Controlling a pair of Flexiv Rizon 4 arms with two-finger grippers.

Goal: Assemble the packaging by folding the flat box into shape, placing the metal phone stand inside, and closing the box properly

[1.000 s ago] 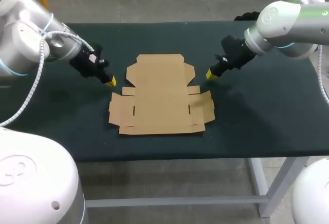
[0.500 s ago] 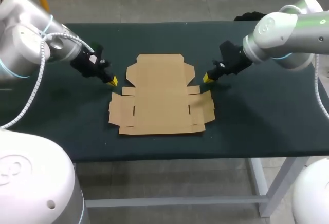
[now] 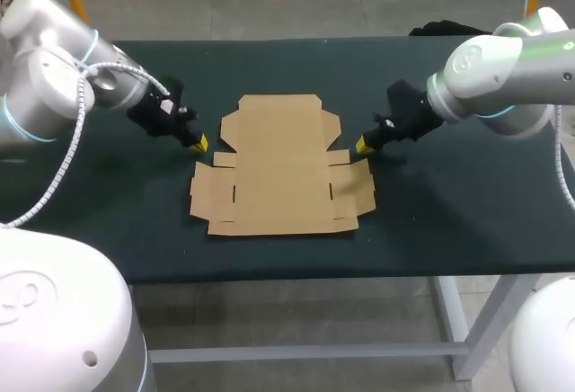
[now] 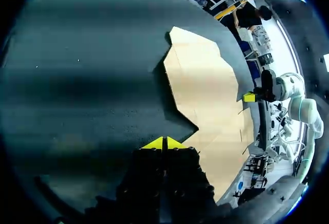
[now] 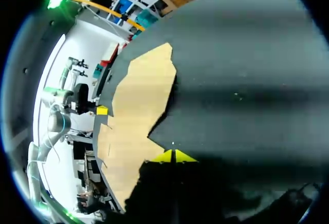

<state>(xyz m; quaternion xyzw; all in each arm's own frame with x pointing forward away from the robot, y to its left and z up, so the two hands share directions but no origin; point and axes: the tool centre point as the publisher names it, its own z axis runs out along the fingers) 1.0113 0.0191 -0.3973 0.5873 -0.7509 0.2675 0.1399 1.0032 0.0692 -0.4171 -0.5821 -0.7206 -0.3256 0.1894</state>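
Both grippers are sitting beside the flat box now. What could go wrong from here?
1. The box lies loose and flat on the table; a nudge from the left gripper or right gripper could slide it rather than raise a flap.
2. Both grippers are shut and the box lies flush, so a tip may fail to get under an edge, or crease it.
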